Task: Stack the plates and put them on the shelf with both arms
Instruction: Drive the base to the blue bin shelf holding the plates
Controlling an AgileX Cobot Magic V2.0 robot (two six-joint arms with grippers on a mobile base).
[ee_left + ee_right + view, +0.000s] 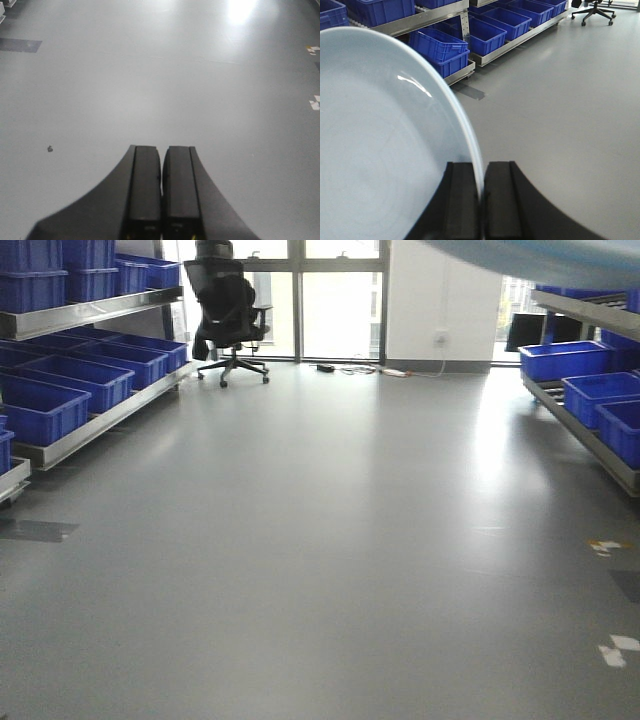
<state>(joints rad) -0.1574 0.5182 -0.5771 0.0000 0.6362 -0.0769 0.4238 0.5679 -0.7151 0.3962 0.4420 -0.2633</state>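
The left arm reaches out over the smooth grey floor (150, 75). Its black left gripper (161, 150) is tilted down, so its wrist view shows little but floor. The right arm is turned toward the stainless-steel rack (420, 19), and the right gripper (482, 167) points along the aisle beside that rack.

The rack's brushed front rails run in a long straight line to a black office chair (594, 10) past its far end. Rows of blue plastic crates (440, 46) sit on its tiers just behind the rails. From the rack's lower rail outward the floor is wide and open. The front camera shows the same rack (90, 312) along one side of the room, with the chair (232, 310) beyond its end in front of tall windows (335, 300). More blue crates stand across the aisle from the rack.

The left gripper's two fingers (145, 185) are pressed together with only a hairline slit between them and grip nothing. The right gripper's fingers (462, 200) are clamped on the rim of a glossy pale blue-white round plate (380, 140), pinching the thin edge between the pads. The plate stands nearly on edge with its broad face toward the wrist camera. It is in the air on the aisle side of the rack, apart from it. In the front view the plate (540, 260) shows only as a blurred pale band at the top corner. Whether a second plate lies behind it cannot be told.
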